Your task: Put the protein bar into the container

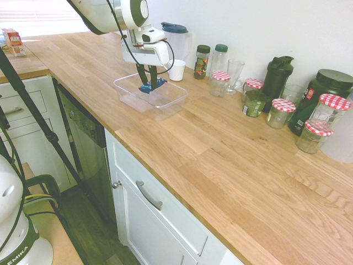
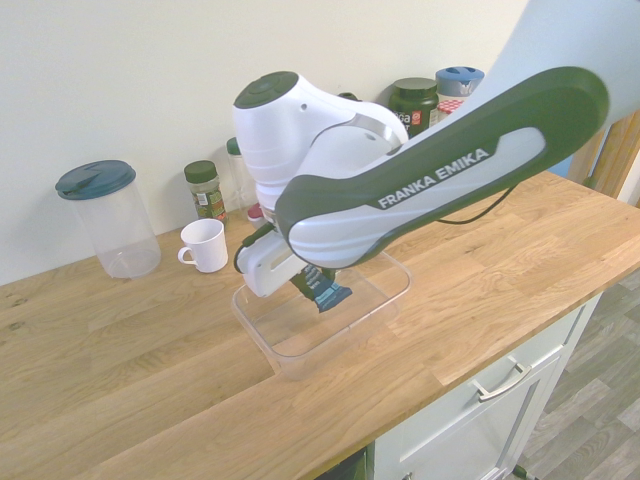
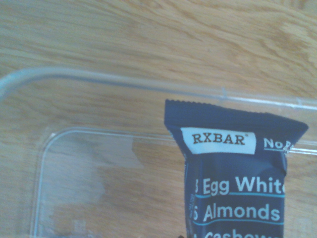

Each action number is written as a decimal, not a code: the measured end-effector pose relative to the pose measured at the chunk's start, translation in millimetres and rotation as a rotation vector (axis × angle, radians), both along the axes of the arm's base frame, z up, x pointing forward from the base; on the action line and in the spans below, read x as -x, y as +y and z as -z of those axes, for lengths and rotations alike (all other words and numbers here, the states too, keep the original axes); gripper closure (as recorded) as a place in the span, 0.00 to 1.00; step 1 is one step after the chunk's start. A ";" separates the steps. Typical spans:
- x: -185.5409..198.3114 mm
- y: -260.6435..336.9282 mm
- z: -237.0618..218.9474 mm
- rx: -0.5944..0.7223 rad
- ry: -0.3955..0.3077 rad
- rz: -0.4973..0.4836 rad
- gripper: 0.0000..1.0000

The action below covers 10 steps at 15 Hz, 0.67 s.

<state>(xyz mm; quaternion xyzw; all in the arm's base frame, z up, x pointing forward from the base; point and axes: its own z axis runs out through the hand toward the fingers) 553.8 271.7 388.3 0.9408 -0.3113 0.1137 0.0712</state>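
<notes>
First exterior view
Gripper: the gripper [image 1: 150,83] points down over the container [image 1: 165,101], its fingers clamped on the protein bar [image 1: 153,84]
Bar: dark blue, held roughly level in the fingers, over the middle of the tub
Container: clear shallow tub on the wooden counter [image 1: 231,160], a little in from the front edge, towards the counter's far left end
Behind the tub: a white cup [image 1: 177,70] and a clear jug with a dark blue lid [image 1: 177,37], close to the wall
Along the wall: a row of bottles and jars, several with red-checked lids [image 1: 283,105]; their print is too small to read
Far left corner: a small orange carton [image 1: 12,41], print unreadable

Second exterior view
Arm: "FRANKA EMIKA" in white letters on the dark band of the arm [image 2: 440,178]
Gripper: fingers [image 2: 318,291] closed on the bar [image 2: 328,295], above the tub's floor
Container: the tub [image 2: 370,310] sits near the counter's front edge
Cup and jug: the white cup [image 2: 205,245] stands behind the tub, the blue-lidded jug [image 2: 108,220] beside it by the wall
Spice jar: green lid [image 2: 206,190], label not legible

Wrist view
Bar wrapper: "RXBAR" [image 3: 218,139] in a white box, then "No" cut off; below, "Egg White", "Almonds" and a line beginning "Cashew"
Container: the rounded rim and floor corner of the tub [image 3: 99,82] lie under the bar
</notes>
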 end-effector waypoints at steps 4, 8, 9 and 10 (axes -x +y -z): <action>-13.4 20.8 12.2 0.021 0.023 0.005 1.00; -25.7 24.1 30.5 0.038 0.044 0.025 0.00; -28.1 24.4 31.8 0.040 0.045 0.027 0.00; -29.7 25.1 31.0 0.041 0.043 0.028 0.00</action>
